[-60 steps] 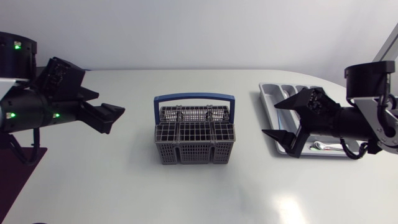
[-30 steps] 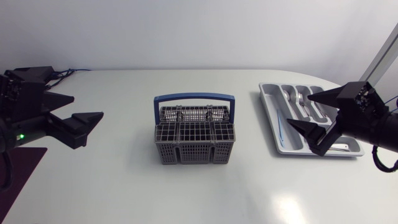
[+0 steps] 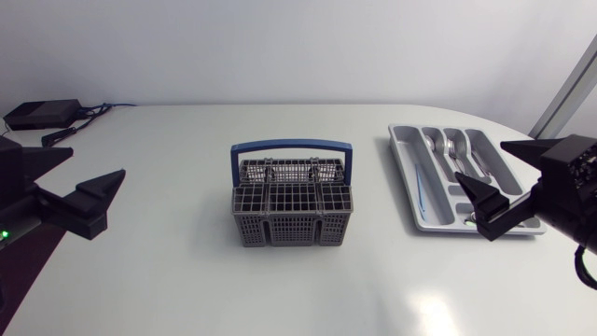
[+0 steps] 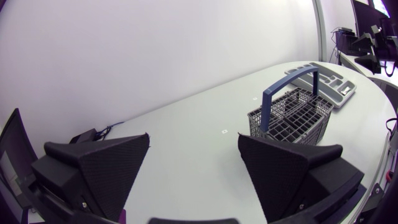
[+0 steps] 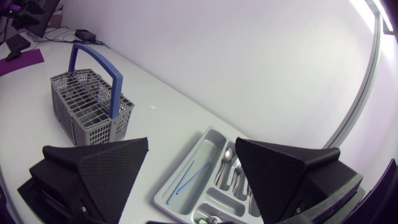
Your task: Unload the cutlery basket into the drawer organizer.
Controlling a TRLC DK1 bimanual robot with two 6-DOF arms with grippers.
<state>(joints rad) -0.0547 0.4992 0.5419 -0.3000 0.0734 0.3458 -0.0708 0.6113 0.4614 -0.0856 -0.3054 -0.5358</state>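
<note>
White table: basket mid, organizer near right hand.

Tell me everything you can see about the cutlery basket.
The basket is a grey lattice box that looks like plastic, split into gridded compartments. A blue arched handle stands up over it. It sits upright near the middle of the white table. No cutlery shows in it from any view. Only the table touches it.
</note>
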